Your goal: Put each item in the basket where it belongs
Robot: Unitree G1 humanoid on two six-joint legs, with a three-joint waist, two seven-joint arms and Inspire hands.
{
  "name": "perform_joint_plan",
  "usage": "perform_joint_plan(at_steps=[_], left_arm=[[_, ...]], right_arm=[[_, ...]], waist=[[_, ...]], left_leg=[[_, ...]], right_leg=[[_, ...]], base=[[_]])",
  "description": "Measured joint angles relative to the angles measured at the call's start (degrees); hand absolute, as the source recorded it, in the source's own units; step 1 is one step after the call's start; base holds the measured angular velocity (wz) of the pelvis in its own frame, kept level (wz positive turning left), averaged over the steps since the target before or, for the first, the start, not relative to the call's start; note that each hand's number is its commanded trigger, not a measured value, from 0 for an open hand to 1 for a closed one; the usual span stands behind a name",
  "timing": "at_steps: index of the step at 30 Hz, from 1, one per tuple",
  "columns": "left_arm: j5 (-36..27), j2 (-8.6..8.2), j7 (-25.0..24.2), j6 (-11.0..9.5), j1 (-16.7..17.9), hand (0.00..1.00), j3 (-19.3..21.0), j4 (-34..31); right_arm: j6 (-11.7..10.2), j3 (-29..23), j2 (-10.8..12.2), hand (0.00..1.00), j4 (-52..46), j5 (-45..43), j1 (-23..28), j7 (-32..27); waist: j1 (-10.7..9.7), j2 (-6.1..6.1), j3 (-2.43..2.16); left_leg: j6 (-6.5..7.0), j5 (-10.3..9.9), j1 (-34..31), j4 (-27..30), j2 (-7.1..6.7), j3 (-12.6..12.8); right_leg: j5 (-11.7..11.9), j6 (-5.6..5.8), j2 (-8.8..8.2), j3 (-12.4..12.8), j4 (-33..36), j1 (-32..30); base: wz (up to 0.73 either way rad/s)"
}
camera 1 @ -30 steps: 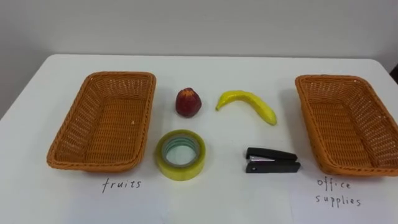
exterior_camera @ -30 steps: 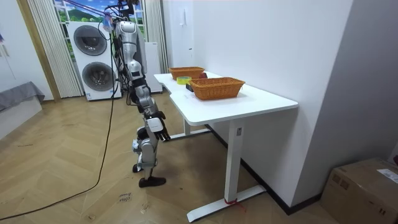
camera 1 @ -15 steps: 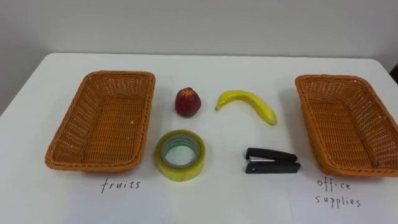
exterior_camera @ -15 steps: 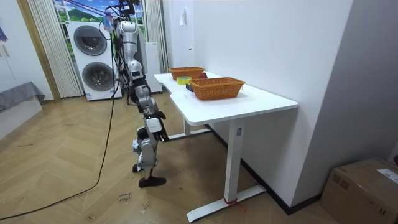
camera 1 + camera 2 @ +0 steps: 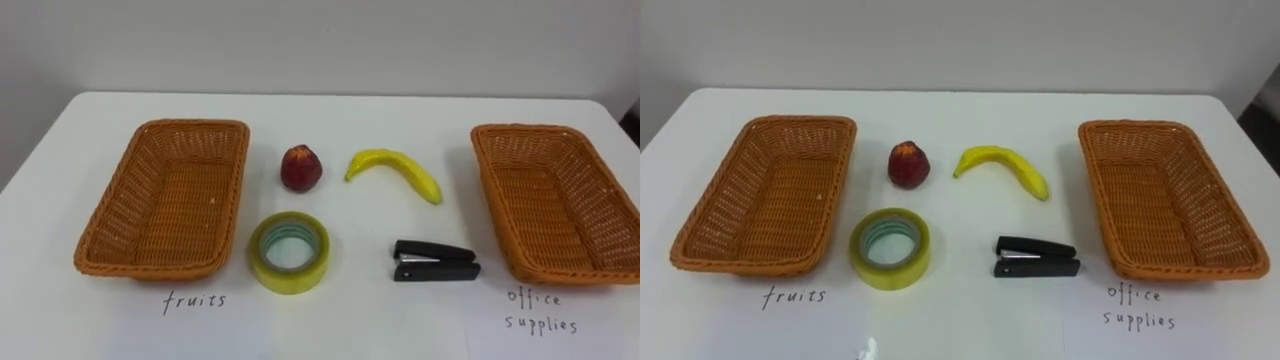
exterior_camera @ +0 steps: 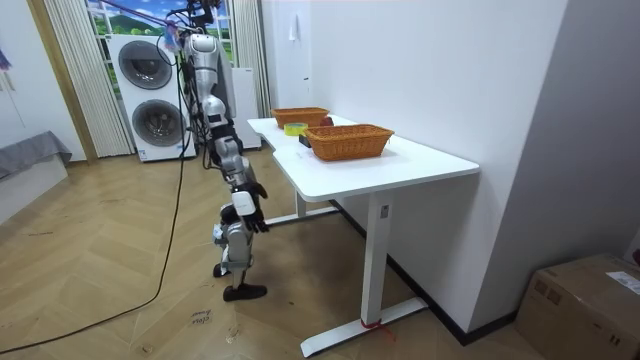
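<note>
Entry 1, nearest. My right hand (image 6: 245,205) hangs low at my side as I stand before the long edge of the white surface (image 6: 400,165). It is below the top and touches nothing. In the room view I cannot tell whether it is apart or together.

Entry 2, front edge of the surface. There are two handwritten labels. The left label (image 5: 195,298) lies just in front of the left basket (image 5: 110,215). The right label (image 5: 540,310), in two lines, lies just in front of the right basket (image 5: 490,190).

Entry 3, front row of loose things. A yellowish tape roll (image 5: 289,252) lies flat with its hole upward, just beside the left basket's near right corner but apart from it. A black stapler (image 5: 436,260) lies well apart to the tape roll's right. It is closed and lies lengthwise from left to right, near the right basket without touching it.

Entry 4, the sides. Both baskets are brown wicker and rectangular, with their long sides running away from me. One sits at each end of the surface. All four loose things lie on the surface between them, outside both.

Entry 5, back row. A red fruit (image 5: 301,167) sits behind the tape roll, just beside the left basket's right wall. A yellow banana (image 5: 395,167) lies behind the stapler, its curve arching away from me and its thicker end pointing toward the right basket. The fruit and the banana lie near each other but apart.

Entry 6, farthest. A pale wall (image 5: 320,40) stands beyond the surface's far edge.
</note>
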Motion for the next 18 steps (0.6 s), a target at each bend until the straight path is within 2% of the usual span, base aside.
perform_joint_plan(at_steps=[2,3,9,16,18], left_arm=[[-0.2,0.07,0.1,0.5,0.8,0.00,0.9,-0.6],[0.1,0.06,0.1,0.8,1.1,0.00,1.8,-1.2],[0.4,0.79,1.0,1.1,2.4,0.00,4.7,-3.0],[1.5,1.81,1.1,1.2,2.8,0.00,6.6,-4.5],[1.6,1.99,1.1,1.2,3.0,0.00,6.6,-4.5]], right_arm=[[0.5,-2.2,-0.3,0.00,-0.4,1.9,-0.1,-1.6],[1.2,-4.6,-0.3,0.00,-1.6,3.1,-0.1,-2.9],[1.3,-12.5,-1.0,0.00,-5.4,9.4,-0.4,-8.7],[1.1,-18.5,-3.4,0.00,-14.2,10.9,0.4,-15.0],[0.9,-20.4,-4.2,0.00,-19.1,10.8,0.5,-18.4]], waist=[[-0.5,-0.20,0.00],[-1.3,-0.57,-0.06],[-2.8,-2.09,-0.05],[-3.2,-2.24,-0.15],[-3.6,-2.33,-0.16]], left_leg=[[0.07,-0.1,-0.1,0.1,0.03,0.0],[0.09,-0.1,-0.1,0.1,0.04,-0.1],[0.14,-0.1,-0.1,0.1,-0.14,0.1],[0.19,-0.1,-0.3,0.0,-0.12,1.5],[0.24,-0.1,-0.3,-0.1,-0.14,1.7]], right_leg=[[-0.1,0.05,-0.08,-0.1,0.0,-0.1],[-0.2,0.09,-0.18,-0.2,0.1,-0.1],[-0.2,0.13,-0.07,0.1,0.4,-0.2],[-0.3,0.21,-0.10,1.0,1.3,-1.2],[-0.4,0.24,-0.16,1.3,1.9,-1.5]], base=[[0.02],[0.03],[-0.01],[-0.08],[-0.08]])
